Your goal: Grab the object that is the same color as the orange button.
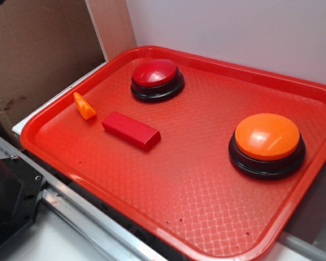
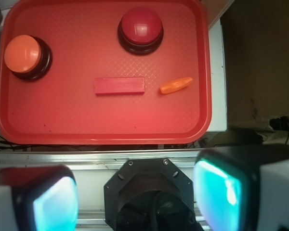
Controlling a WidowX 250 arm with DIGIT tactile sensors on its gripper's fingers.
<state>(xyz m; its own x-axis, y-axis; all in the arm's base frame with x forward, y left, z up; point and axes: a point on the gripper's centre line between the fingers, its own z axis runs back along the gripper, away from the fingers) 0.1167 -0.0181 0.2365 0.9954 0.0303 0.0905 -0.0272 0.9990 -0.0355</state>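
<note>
A small glossy orange wedge, the object (image 1: 84, 106) (image 2: 176, 85), lies on the red tray (image 1: 179, 179) (image 2: 48, 115) near its left rim in the exterior view. The orange button (image 1: 267, 142) (image 2: 23, 54), a big dome on a black base, stands at the tray's right side. My gripper (image 2: 137, 197) shows only in the wrist view, high above and behind the tray's edge. Its two fingers (image 2: 221, 190) stand wide apart with nothing between them.
A red-topped dome button (image 1: 157, 78) (image 2: 140, 29) stands at the tray's far side. A red rectangular block (image 1: 131, 130) (image 2: 119, 85) lies just beside the wedge. The black robot base (image 2: 149, 192) and a metal rail (image 1: 92, 217) sit at the tray's near edge. Cardboard (image 1: 38, 49) stands at the left.
</note>
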